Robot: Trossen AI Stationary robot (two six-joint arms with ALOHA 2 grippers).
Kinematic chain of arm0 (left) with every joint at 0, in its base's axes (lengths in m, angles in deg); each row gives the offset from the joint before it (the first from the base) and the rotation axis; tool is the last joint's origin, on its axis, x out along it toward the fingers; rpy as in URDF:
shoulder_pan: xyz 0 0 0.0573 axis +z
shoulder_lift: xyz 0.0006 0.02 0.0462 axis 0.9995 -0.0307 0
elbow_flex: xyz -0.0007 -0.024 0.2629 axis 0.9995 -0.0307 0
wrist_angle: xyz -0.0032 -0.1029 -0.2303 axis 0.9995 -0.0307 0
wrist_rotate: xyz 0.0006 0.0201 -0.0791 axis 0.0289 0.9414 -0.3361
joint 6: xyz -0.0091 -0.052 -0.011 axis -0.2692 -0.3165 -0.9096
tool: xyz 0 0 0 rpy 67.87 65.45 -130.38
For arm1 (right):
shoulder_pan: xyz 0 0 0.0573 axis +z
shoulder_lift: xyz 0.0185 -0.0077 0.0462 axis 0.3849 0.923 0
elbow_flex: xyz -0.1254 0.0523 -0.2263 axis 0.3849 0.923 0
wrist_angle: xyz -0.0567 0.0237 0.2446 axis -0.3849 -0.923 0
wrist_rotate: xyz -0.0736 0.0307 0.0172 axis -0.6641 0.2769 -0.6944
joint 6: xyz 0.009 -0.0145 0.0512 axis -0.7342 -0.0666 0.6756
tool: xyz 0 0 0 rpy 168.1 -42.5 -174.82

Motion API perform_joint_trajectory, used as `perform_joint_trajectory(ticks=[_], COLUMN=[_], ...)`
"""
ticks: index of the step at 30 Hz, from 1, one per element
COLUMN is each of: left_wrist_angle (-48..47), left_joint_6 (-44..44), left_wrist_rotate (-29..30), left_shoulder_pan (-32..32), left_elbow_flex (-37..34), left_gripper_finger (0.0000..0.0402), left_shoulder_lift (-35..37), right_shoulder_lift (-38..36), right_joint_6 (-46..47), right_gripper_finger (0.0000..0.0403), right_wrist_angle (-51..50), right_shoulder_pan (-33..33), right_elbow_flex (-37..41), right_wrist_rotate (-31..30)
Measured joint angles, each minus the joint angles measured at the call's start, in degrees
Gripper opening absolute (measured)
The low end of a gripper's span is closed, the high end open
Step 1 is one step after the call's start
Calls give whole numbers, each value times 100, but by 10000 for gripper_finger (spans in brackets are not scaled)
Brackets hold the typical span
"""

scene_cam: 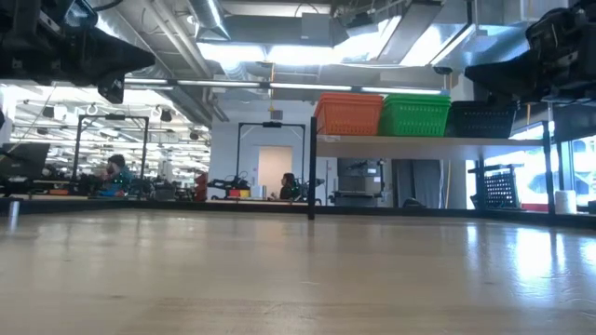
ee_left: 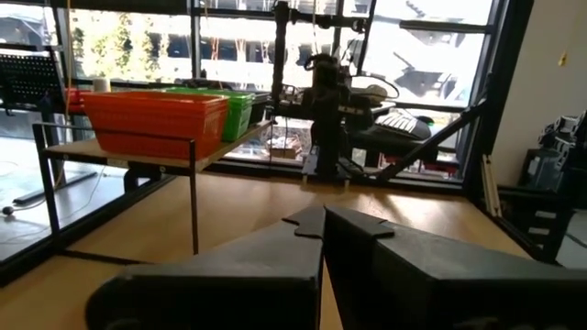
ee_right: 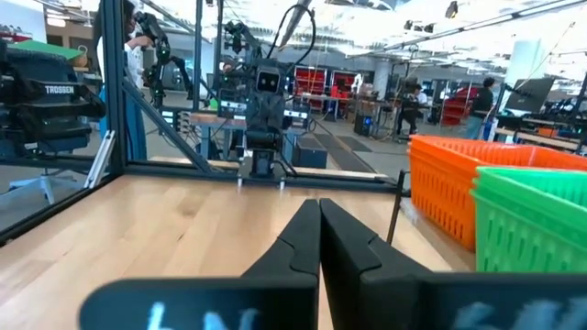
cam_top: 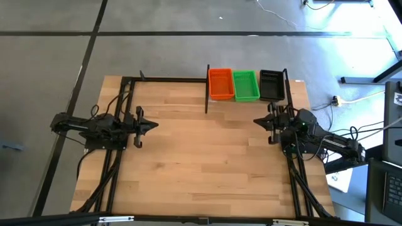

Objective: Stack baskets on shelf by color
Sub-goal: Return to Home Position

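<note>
Orange, green and black baskets (cam_top: 245, 85) are sitting sorted on the shelf (scene_cam: 391, 144); I am judging stacking finished. My left gripper (cam_top: 151, 125) and right gripper (cam_top: 257, 121) are hovering apart, closed, empty.

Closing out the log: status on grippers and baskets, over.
Left gripper shut, left of table. Right gripper shut, by shelf. Orange baskets, green baskets, black baskets abreast on shelf. Nothing in the way.

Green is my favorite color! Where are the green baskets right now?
In the high view, the green baskets sit on the shelf at the table's far edge, right of centre, between the orange baskets and the black baskets.
</note>
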Motion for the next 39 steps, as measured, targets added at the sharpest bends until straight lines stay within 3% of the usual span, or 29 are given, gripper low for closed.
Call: perform_joint_trajectory(ticks=[39], left_wrist_angle=[-201], left_joint_6=[-3], left_wrist_rotate=[52], left_shoulder_pan=[0], left_elbow_flex=[0], left_gripper_finger=[0], left_shoulder_lift=[-2], right_shoulder_lift=[-2], right_joint_6=[10], right_gripper_finger=[0], right_wrist_angle=[20], right_shoulder_pan=[0], right_elbow_flex=[0], right_wrist_rotate=[-17])
